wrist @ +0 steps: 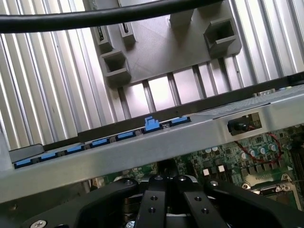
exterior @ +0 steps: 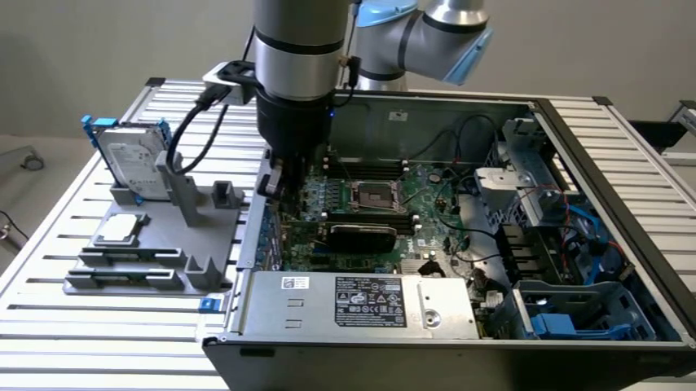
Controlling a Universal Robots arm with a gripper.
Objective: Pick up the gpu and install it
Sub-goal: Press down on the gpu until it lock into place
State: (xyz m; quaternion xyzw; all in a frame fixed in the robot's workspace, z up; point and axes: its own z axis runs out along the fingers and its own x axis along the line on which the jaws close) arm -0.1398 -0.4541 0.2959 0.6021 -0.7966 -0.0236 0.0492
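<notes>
Black-shrouded thin gpu card [exterior: 363, 236] is inside the open grey metal computer case [exterior: 609, 204]. It stands on the green motherboard [exterior: 435, 208], just in front of the square silver CPU socket [exterior: 370, 195]. Can't tell if it's fully seated.

Black gripper [exterior: 274, 186] is down in the case near the wall with the row of blue plastic slot clips [wrist: 102, 141]. Its fingers [wrist: 153, 202] are pressed together, with nothing visible between them.

On the ribbed aluminium worktop [exterior: 109, 326], the grey plastic parts holder [exterior: 152, 261] carries the silver hard drive with blue-edged frame [exterior: 133, 167] and a small square silver chip [exterior: 120, 230].
</notes>
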